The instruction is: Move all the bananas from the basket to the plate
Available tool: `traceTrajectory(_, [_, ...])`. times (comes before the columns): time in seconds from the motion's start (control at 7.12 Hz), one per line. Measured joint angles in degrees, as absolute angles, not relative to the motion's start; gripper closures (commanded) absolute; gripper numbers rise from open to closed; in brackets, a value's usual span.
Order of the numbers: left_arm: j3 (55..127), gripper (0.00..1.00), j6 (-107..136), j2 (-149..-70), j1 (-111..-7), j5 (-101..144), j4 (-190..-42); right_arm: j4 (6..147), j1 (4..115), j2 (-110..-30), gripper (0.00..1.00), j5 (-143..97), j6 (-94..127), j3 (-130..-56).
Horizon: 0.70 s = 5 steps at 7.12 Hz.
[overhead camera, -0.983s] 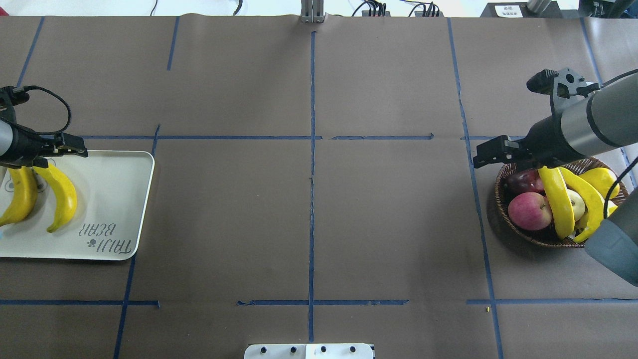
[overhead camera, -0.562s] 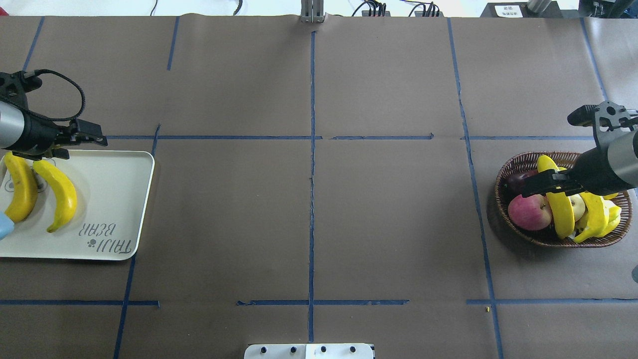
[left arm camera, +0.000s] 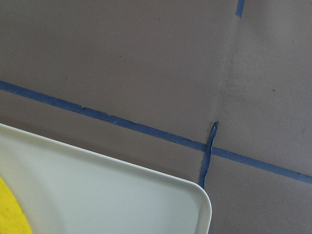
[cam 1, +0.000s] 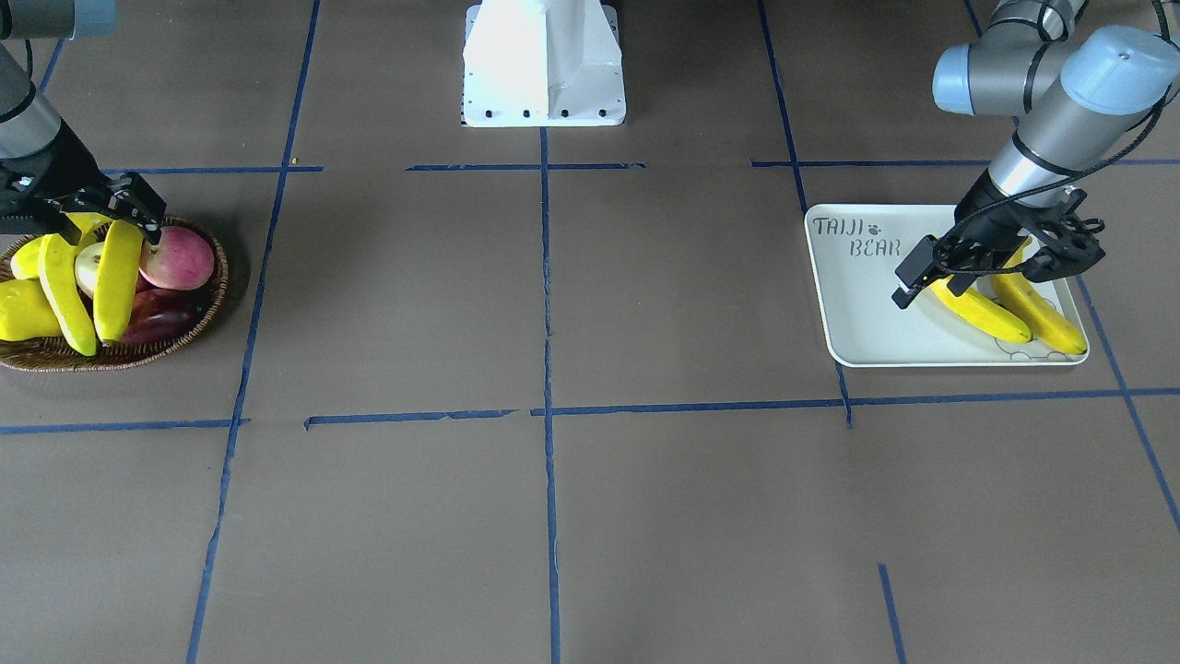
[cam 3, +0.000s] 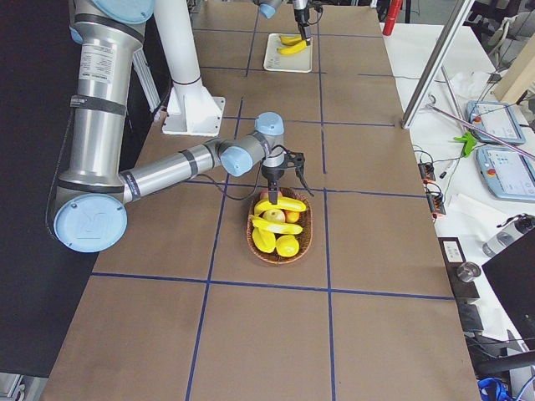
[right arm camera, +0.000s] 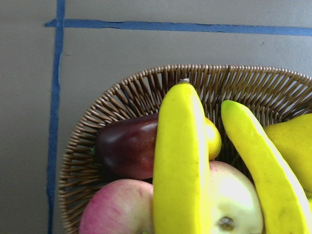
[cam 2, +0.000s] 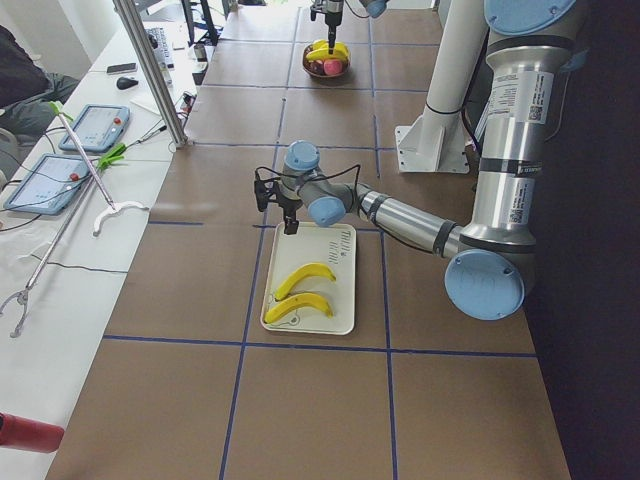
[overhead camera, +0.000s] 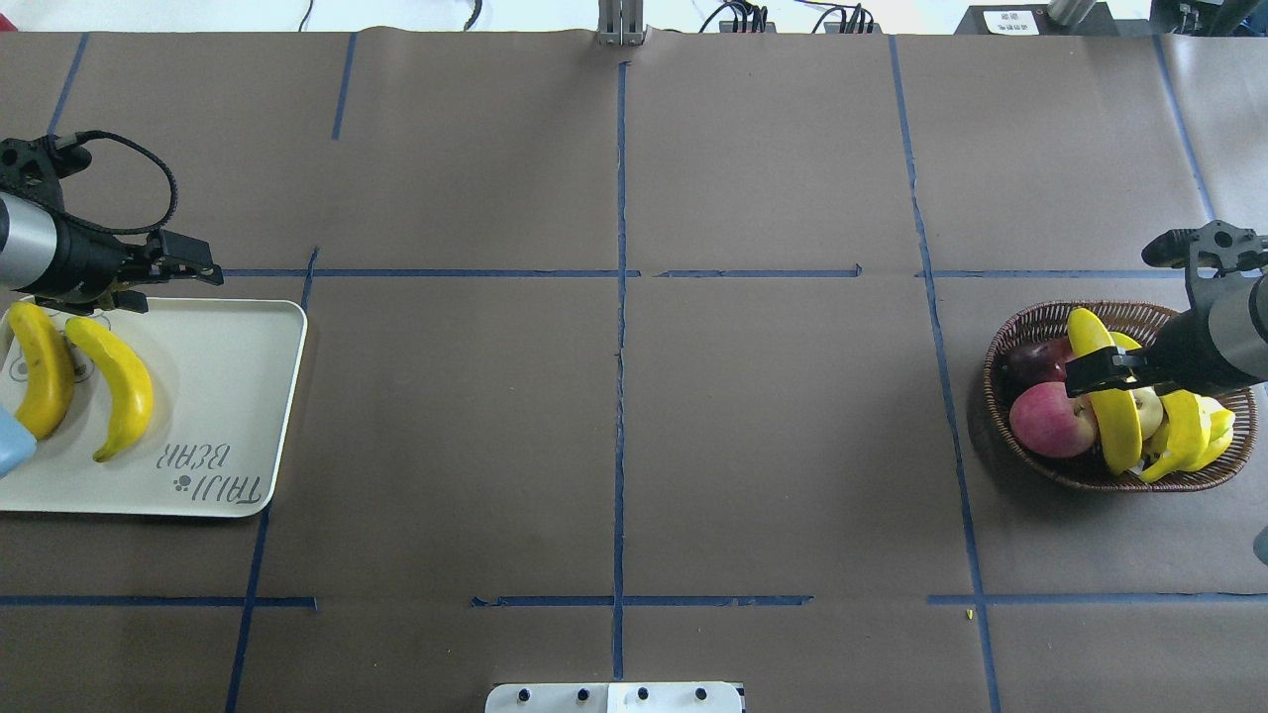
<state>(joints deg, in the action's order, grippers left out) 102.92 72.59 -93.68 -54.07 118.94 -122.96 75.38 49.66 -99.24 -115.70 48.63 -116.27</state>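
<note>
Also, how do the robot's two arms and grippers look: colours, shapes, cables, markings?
Both the left arm and the right arm are round silver-grey tubes with light-blue joint caps and black wrist ends. White printed labels sit on their thick lower segments. The left gripper and right gripper are black, each with two fingers. A black cable loops beside the left wrist.

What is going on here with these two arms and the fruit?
The robot is moving bananas from the basket to the plate. Two bananas lie side by side on the plate, and the left claw is above the plate's far edge, open and empty. Two more bananas lie in the basket on top of apples and other fruit. The right claw is low over one banana, open; I cannot tell if it touches it.
</note>
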Motion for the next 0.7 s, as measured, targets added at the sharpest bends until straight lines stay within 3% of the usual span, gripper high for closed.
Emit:
traceTrajectory(0.28, [102.72,0.00,72.54,-93.69,-54.05,119.05,-123.02,75.47,48.94,-99.31,0.33,-114.18,46.68,-114.82])
traceTrajectory(0.42, [102.71,0.00,72.52,-93.69,-54.06,119.08,-123.03,75.47,48.52,-99.32,0.41,-114.02,46.34,-114.64])
traceTrajectory(0.56, [102.70,0.00,72.51,-93.69,-54.05,119.09,-123.04,75.44,48.06,-99.30,0.56,-113.99,46.16,-114.63])
traceTrajectory(0.7, [102.71,0.00,72.51,-93.72,-54.02,119.09,-123.05,75.42,47.51,-99.26,0.78,-113.96,46.11,-114.62])
